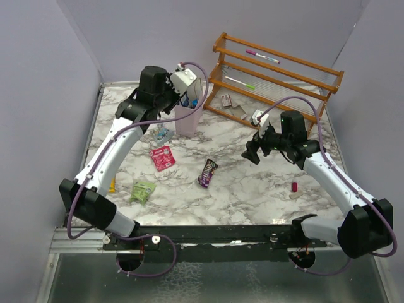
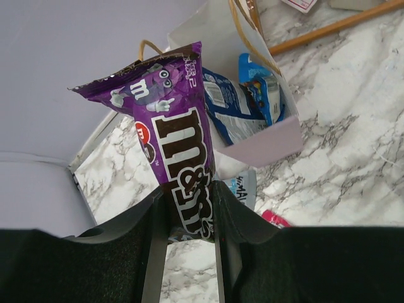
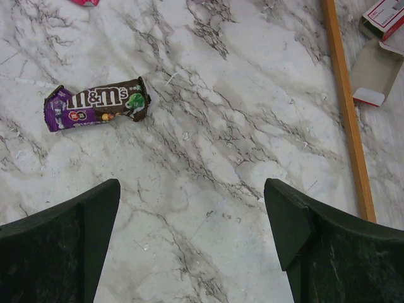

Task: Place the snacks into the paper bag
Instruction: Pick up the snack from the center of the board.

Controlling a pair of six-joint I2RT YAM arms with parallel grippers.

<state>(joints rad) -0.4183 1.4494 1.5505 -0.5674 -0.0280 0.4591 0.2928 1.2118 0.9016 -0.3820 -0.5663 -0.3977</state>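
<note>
Top external view: on the marble counter [image 1: 252,196] an orange slatted rack [image 1: 278,76] is seen at the far right, with a pink marker [image 1: 262,57] and a green marker [image 1: 242,83] laid on its rails, and a small opened carton [image 3: 379,69] is seen just beside its lowest rail. A tiny red stub [image 1: 295,186] lies near the right arm [image 1: 328,170]. The pale pink paper bag [image 1: 188,120] stands upright at the far middle, and nothing is placed between it and the loose snacks. A blue-white packet [image 1: 164,134] lies just beside the bag's foot, a red packet [image 1: 162,158] nearer, a green packet [image 1: 143,190] at the near left, and a dark M&M's bar [image 1: 207,172] in the middle. A big blue cookie bag [image 2: 243,104] is already seen inside the paper bag. In the left wrist view a purple M&M's packet [image 2: 183,158] is clamped by its lower end between the left fingers [image 2: 136,227], and its free end reaches the rim of the paper bag; whether it is inside cannot be told. The right fingers [image 3: 63,246] are spread wide apart and nothing is held; the M&M's bar lies on the counter beyond the left one of them, not touched. The left arm [image 1: 113,148] is stretched far over the counter to the bag's mouth, and the right arm is bent inward, with its wrist turned down to the counter.
</note>
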